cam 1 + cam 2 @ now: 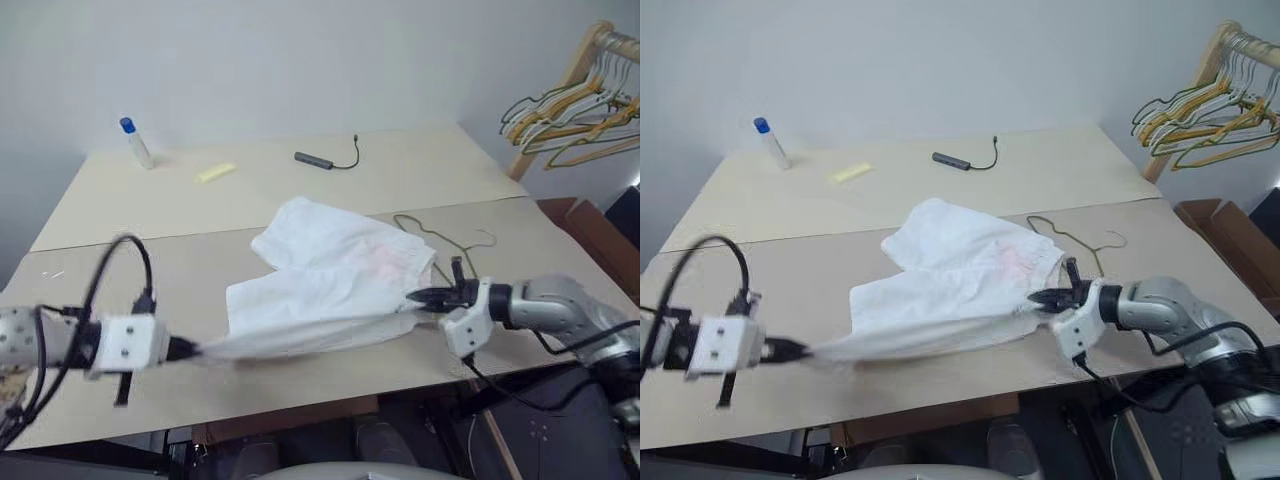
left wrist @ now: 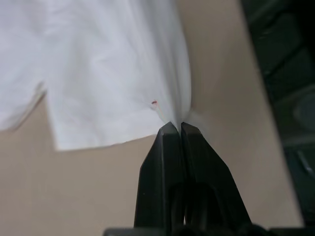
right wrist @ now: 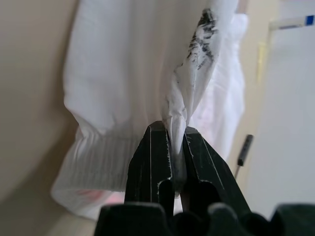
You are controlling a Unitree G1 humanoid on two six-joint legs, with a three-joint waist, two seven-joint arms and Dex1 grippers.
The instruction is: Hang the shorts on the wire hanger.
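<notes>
White crinkled cloth runs taut between my two hands; my left hand (image 1: 190, 350) has its fingers pressed together on a pinch at one end of the shorts (image 1: 335, 275), and the fabric fans away from that pinch toward my right. Between my hands the near edge of the shorts is lifted off the table (image 1: 300, 385) in a stretched line, while the rest of the garment lies on the board beyond that line, its faint pink print nearer my right hand. My right hand (image 1: 428, 297) is likewise clamped on a fold at the gathered elastic end; cloth bunches out between its fingers. Just beyond my right hand lies the wire hanger (image 1: 445, 238), flat on the table, one part of it tucked under the far edge of the shorts, its hook end pointing away from my right hand.

I judge the step in hand to be spreading and lifting the shorts so they can be brought to the hanger. To do it well I would keep both pinches firm and the tension even, so neither corner slips; raise both hands together so the cloth clears the table without dragging the hanger along; then carry the stretched edge toward the hanger, beyond my right hand, rather than pulling further toward my left. The risk I see is the thin wire shifting with the cloth resting on it.
</notes>
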